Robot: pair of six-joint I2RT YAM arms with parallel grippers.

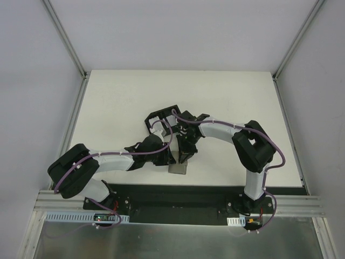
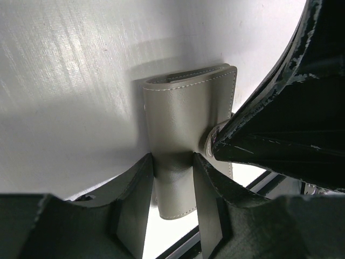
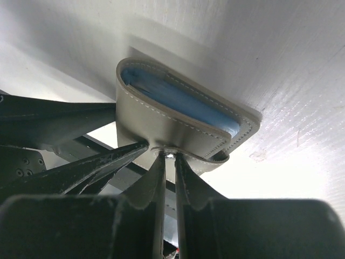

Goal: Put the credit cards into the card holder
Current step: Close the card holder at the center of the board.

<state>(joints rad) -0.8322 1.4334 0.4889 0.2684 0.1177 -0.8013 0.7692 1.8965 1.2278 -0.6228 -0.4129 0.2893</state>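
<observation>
Holding: left claw (image 2: 172,159) is clamped across the lower part of the card holder (image 2: 183,113), one finger on each side
Right claw (image 3: 167,157): fingers nearly together, tips pinched at the holder's closing tab and snap
Card holder: grey, folded, stitched edges, pale blue lining visible in the right wrist view; sits between the two claws; cannot tell if it rests on the desk or hangs just above it
Surface: white matte desk (image 1: 124,97), faint scuffs and specks in the wrist views
Room: plain grey walls (image 1: 178,32) on three sides, aluminium rails (image 1: 64,38) running up from the far corners
Black frame on the arms (image 1: 161,116): divided, near desk centre, just beyond the claws, tilted relative to the desk edges; pale bits inside, cannot tell what they are
Edges: holder is close to the near edge, just ahead of the black base plate (image 1: 172,194); metal sheet (image 1: 172,243) lies below that
Open room: bare desk to the left, to the right and past the frame; both arms crowd the middle, elbows bent outward
Writing: small parts at the arm bases, too small to read
</observation>
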